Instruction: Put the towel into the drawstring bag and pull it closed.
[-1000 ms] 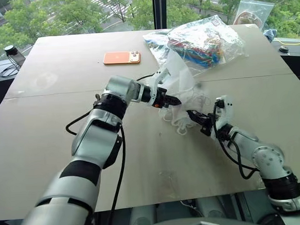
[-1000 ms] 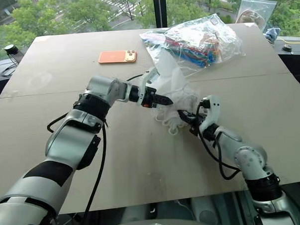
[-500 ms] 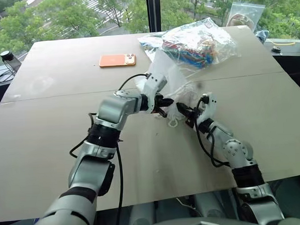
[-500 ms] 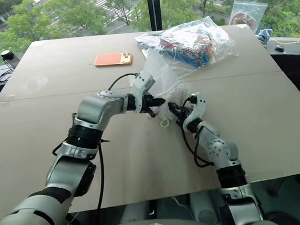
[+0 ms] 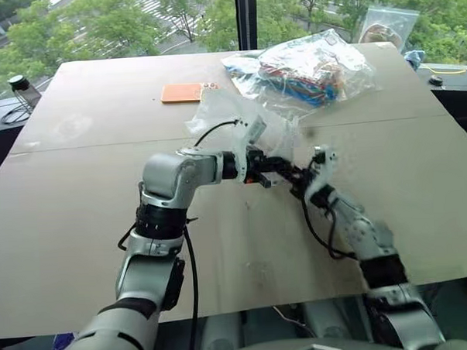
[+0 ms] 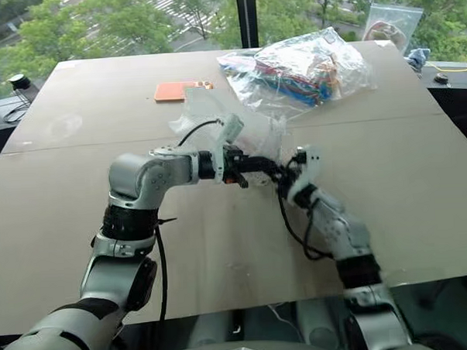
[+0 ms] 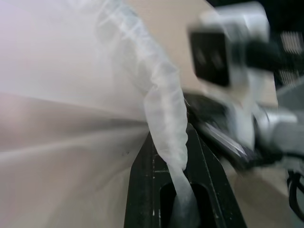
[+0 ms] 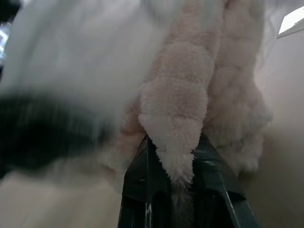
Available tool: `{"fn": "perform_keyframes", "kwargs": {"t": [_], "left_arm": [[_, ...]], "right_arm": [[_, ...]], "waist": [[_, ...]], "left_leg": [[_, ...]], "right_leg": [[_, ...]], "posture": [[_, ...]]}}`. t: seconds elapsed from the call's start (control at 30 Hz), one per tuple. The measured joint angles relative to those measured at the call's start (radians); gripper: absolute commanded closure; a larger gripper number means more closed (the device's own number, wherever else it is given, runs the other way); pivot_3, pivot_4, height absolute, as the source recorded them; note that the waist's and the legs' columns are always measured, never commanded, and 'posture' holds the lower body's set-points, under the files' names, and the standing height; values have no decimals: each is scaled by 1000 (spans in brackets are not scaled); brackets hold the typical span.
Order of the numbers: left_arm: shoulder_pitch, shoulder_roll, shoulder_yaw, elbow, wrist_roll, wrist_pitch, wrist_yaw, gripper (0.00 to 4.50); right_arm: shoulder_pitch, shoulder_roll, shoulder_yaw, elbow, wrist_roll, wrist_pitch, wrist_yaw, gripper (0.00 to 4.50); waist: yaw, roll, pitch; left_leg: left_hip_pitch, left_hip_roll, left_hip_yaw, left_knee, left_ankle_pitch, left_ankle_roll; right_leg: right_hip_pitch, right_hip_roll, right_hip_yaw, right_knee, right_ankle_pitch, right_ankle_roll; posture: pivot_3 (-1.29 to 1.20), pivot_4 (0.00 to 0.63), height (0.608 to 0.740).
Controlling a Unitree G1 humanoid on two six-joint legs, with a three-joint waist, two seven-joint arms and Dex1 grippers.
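The drawstring bag is a translucent milky pouch, lifted off the table and billowing above my left forearm. My left gripper is shut on a gathered strip of the bag's rim, which runs down between its black fingers. My right gripper sits close against the left one, tip to tip, just to its right. It is shut on the towel, a fluffy cream cloth hanging bunched from its fingers. In the eye views the towel is mostly hidden behind the bag and the grippers.
A clear crinkly bag of colourful cables lies at the table's far right, right behind the pouch. An orange phone lies at the far middle. A small clear zip bag stands past the far right corner.
My left gripper has drawn back and up with the bag's rim, so the pouch now stands higher. My right gripper has moved left with the towel until it meets the left one.
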Motion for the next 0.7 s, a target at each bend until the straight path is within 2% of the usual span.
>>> {"fn": "perform_keyframes", "kwargs": {"t": [0.07,0.2,0.37,0.47,0.5,0.53,0.7], "left_arm": [[-30,-2,56,8,-43,20,-1,4500],[-29,52,104,2,-120,65,-33,4500],[-23,83,260,-16,-323,333,-50,4500],[-22,95,295,-4,-365,383,-1,4500],[-14,101,295,1,-369,386,22,4500],[8,120,278,1,-355,381,44,4500],[120,287,79,0,-199,252,77,4500]], "right_arm": [[59,-44,7,-104,32,68,15,4432],[148,-140,-24,-319,120,203,3,4432],[197,-258,-125,-544,305,393,-116,4432],[200,-327,-137,-598,365,475,-163,4432],[195,-347,-133,-602,368,495,-172,3704],[189,-368,-126,-601,370,514,-173,3400],[166,-400,-107,-587,359,535,-170,946]], "waist": [[1,0,0],[-2,0,0],[1,0,1],[2,0,1],[2,0,1],[0,0,1],[0,0,1]], "left_leg": [[0,0,0,0,0,0],[1,0,0,-1,0,0],[0,0,-1,0,0,0],[1,-1,-2,0,0,0],[1,-1,-2,0,0,0],[1,-1,-1,0,0,0],[1,-1,-2,-1,0,0]], "right_leg": [[0,0,0,-1,0,0],[0,0,0,0,0,0],[0,0,-1,0,0,0],[1,0,-1,0,0,0],[1,0,-1,0,0,0],[1,0,0,0,0,0],[0,0,-1,0,0,0]], "posture": [[0,150,740],[0,150,740],[0,150,740],[0,150,740],[0,150,740],[0,150,740],[0,150,740]]}}
